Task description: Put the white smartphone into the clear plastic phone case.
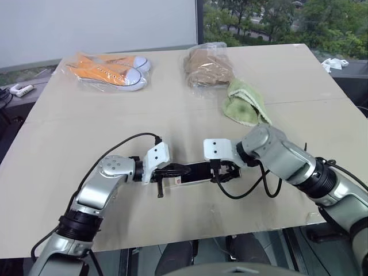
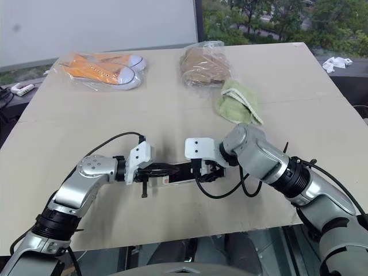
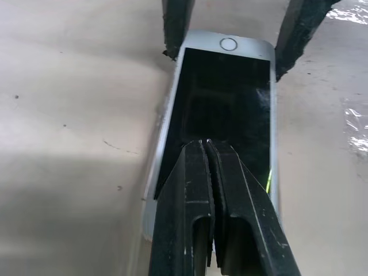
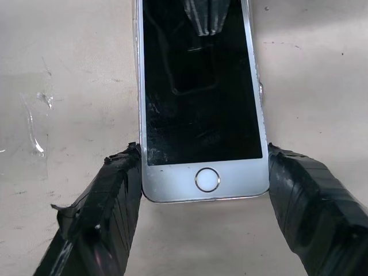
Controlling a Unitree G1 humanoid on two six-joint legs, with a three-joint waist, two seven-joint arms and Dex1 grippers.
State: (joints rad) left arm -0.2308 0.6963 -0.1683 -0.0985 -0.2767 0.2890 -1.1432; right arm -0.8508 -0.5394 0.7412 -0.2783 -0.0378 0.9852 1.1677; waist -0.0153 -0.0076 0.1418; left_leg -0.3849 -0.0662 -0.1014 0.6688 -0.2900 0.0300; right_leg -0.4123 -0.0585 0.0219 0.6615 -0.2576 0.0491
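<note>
phones: 1 (image 4: 198, 109) | pincers: 2 | shoe bags: 2 | towels: 1 (image 1: 244, 103)

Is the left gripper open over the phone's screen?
No, the left gripper has its two fingers pressed together, tips resting on the black screen of the phone.

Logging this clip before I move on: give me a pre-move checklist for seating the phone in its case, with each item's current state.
1. White smartphone flat on the table, screen up: ok.
2. Right hand fingers astride the phone's home-button end, one against each side edge: ok.
3. Left hand shut, its fingertips pressing on the screen: ok.
4. Clear plastic phone case around the phone: a clear rim shows along one edge; fully seated, cannot tell.
5. Bagged shoes and green cloth lie well away: ok.
</note>
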